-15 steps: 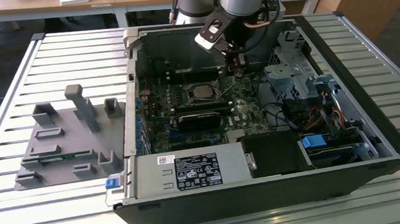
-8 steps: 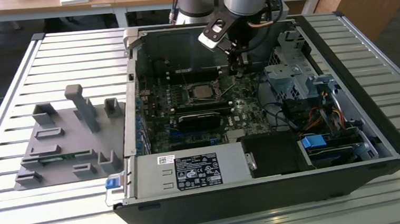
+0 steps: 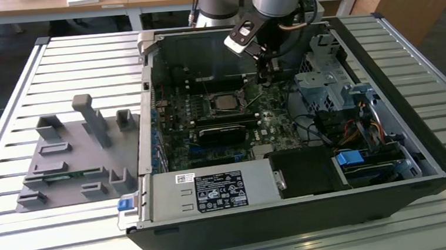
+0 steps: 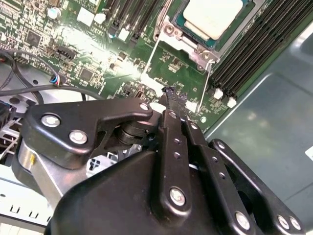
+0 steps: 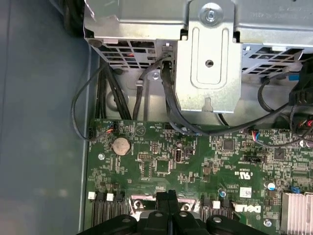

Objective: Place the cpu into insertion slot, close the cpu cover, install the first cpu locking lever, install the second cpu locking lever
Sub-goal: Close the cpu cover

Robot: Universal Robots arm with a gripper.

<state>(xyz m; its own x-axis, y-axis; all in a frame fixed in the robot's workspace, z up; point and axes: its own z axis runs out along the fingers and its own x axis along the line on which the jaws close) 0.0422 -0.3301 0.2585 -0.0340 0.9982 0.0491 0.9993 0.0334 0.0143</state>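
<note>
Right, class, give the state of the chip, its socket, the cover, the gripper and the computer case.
chip: seated in the socket, face up
socket: filled by the chip
cover: still open, not down over the chip
gripper: shut, tip just beside the socket
computer case: on its side, open

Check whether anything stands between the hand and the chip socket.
Nothing visible blocks the way. In the second wrist view the shut hand points at the socket, where the chip already lies. Between them is only low green board, with two thin wire levers running along either side.
</note>
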